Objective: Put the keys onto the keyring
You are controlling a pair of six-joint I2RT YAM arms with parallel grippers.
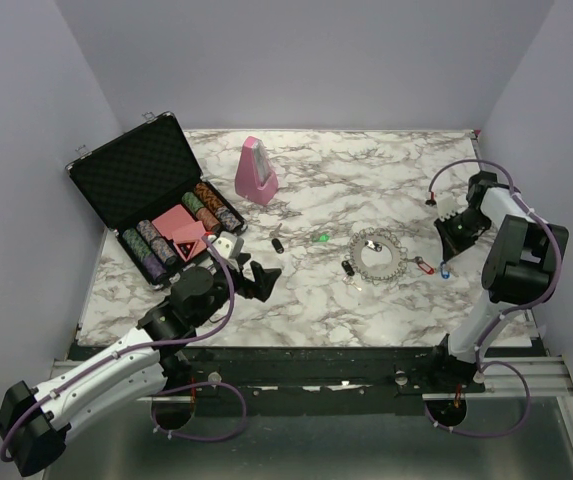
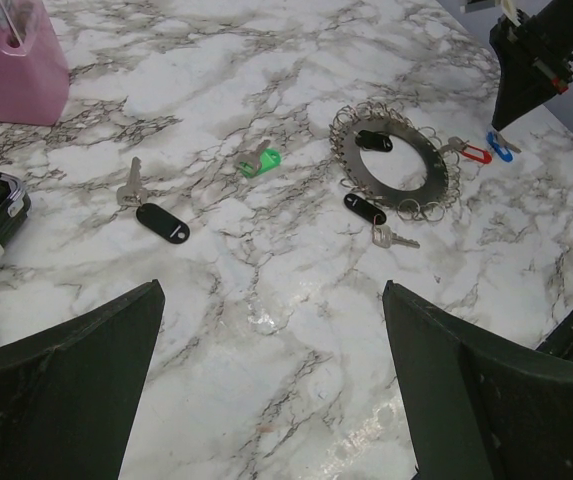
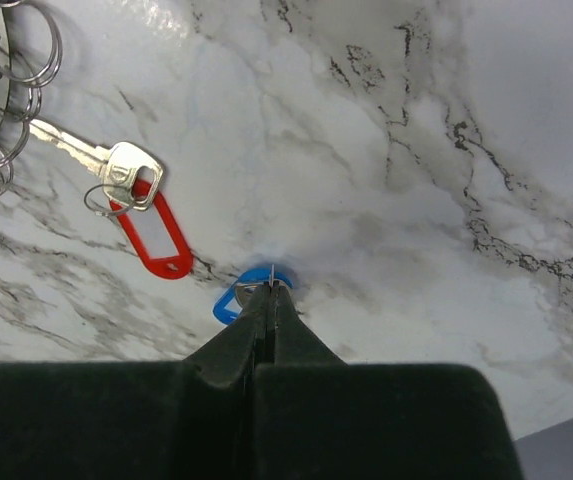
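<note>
The right gripper (image 3: 269, 290) has its jaws pinched tight on the blue-tagged key (image 3: 228, 305). That key lies beside the red-tagged key (image 3: 151, 230), just outside the keyring (image 2: 434, 175) and near the table (image 1: 366, 170)'s right edge. The left gripper (image 2: 271, 300) gapes wide over bare marble, touching nothing.
</note>
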